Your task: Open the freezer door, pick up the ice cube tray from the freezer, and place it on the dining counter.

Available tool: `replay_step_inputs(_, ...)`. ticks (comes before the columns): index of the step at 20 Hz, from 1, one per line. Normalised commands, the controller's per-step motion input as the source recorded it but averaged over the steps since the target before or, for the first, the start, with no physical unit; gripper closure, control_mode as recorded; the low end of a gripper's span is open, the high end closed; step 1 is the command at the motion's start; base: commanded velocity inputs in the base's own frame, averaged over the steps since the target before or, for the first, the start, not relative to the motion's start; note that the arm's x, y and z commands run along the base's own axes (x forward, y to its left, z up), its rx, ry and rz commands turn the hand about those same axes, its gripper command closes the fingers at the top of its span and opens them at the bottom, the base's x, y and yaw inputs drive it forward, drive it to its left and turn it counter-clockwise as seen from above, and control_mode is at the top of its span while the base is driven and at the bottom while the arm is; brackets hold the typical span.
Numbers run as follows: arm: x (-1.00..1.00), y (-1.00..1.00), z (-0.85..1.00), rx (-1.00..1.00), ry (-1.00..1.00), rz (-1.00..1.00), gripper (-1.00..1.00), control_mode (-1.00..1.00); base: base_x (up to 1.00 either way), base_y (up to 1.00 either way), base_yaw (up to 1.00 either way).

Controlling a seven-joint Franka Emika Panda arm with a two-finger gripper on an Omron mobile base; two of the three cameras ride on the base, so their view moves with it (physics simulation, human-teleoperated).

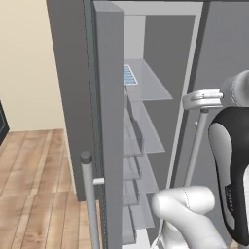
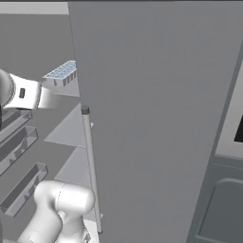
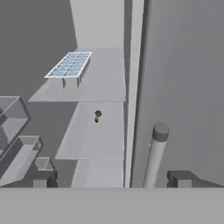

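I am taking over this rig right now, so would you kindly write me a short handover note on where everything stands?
Gripper: open and empty, fingertips apart, facing into the freezer beside the other door's bar handle.
Freezer door: already swung open, with its inner bins exposed.
Ice cube tray: untouched, lying flat on an upper glass shelf, toward that shelf's left side in the hand view. A small dark item sits on the shelf below.
Done: door opening.
Left: reach up to the tray, grasp it, withdraw it, and carry it to the dining counter.
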Motion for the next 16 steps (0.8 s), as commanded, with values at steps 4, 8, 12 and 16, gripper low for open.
replay_step_inputs(4, -0.01, 0.05, 0.0, -0.32, -0.04, 0.49, -1.0, -1.0, 0.0, 0.0, 0.0)
replay_step_inputs(8, -0.22, 0.02, 0.0, -0.4, 0.0, 0.43, -1.0, -1.0, 0.0, 0.0, 0.0)
replay_step_inputs(12, -0.24, 0.0, 0.0, -0.52, -0.01, 0.32, -1.0, -1.0, 0.0, 0.0, 0.0)
replay_step_inputs(16, -0.08, 0.0, 0.0, -0.55, -0.03, 0.25, -1.0, -1.0, 0.0, 0.0, 0.0)
